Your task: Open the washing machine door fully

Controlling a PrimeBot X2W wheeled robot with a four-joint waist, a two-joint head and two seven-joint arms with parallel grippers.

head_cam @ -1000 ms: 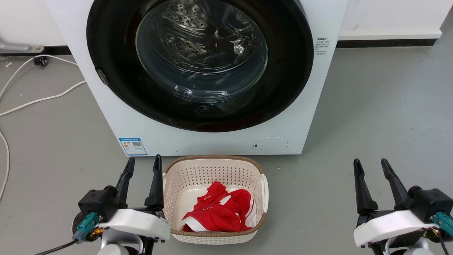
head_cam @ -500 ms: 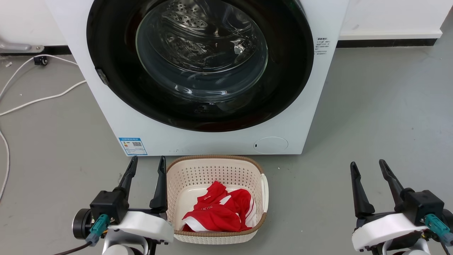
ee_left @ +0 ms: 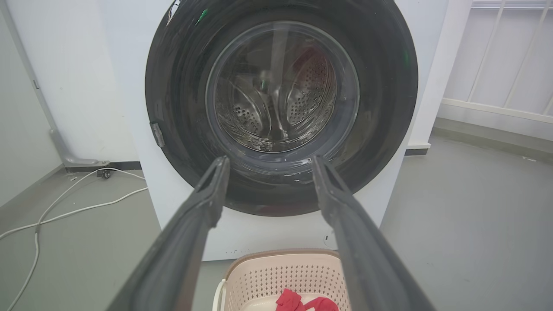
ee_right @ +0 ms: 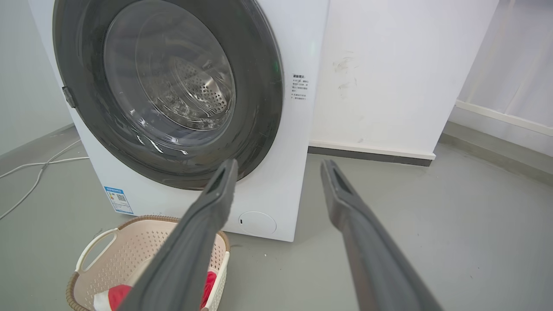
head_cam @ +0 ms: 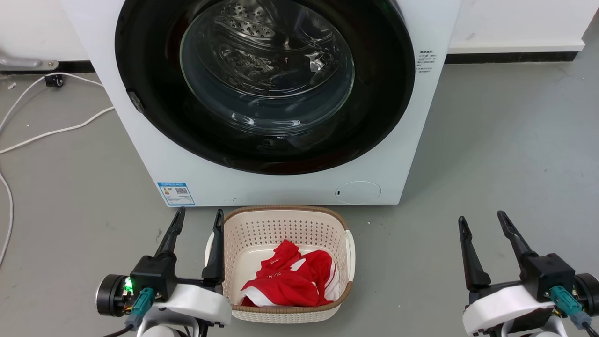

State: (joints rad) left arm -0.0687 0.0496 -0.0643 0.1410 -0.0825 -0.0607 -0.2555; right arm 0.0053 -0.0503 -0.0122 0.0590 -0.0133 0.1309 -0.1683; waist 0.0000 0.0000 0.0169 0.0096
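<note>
Left gripper point(head_cam: 200, 213) and right gripper point(head_cam: 482, 216) hover above the floor point(head_cam: 491, 140), fingers spread, holding nothing. Ahead of both, the washing machine door point(head_cam: 379, 93) sits shut, flush with the white machine front point(head_cam: 140, 154). On the floor before it: a perforated cream basket point(head_cam: 281, 209) containing a crumpled red-and-white garment point(head_cam: 285, 283); the left gripper is just beside its rim.

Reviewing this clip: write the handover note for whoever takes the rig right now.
Left tool: open, empty, low beside the basket.
Right tool: open, empty, low, well right of the basket.
Washing machine door: shut, flush with the machine front; neither tool touches it.
Done: nothing visible.
Left: reach the door, probably at the grey tab on its left edge, and swing it fully open.
</note>
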